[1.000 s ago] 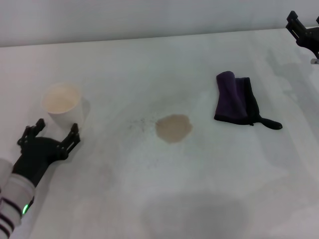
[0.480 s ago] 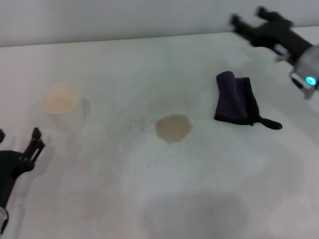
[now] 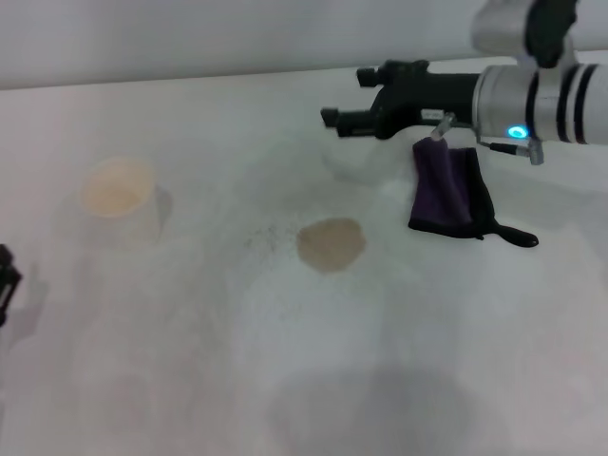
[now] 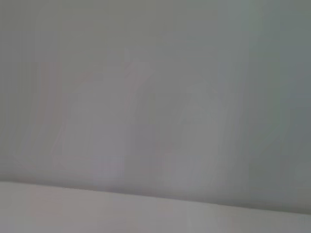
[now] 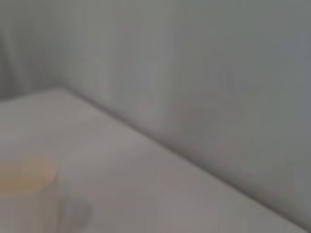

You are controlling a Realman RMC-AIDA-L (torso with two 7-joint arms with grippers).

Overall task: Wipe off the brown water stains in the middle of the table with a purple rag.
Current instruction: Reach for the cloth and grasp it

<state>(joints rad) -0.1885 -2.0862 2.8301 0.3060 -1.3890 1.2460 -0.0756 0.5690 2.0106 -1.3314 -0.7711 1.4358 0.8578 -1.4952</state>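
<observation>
The brown water stain is a small tan patch in the middle of the white table. The purple rag lies folded to its right, its black loop tail pointing right. My right arm reaches in from the upper right, above the rag's far edge. Its gripper is open and empty, held over the table beyond the stain and left of the rag. Only a sliver of my left gripper shows at the far left edge.
A white paper cup with tan liquid stands at the left; it also shows in the right wrist view. Faint dark speckles lie left of the stain. The left wrist view shows only wall and table edge.
My right arm has swung in from the far right corner to above the rag's far side. My left gripper has drawn back from the cup to the left edge of the view.
</observation>
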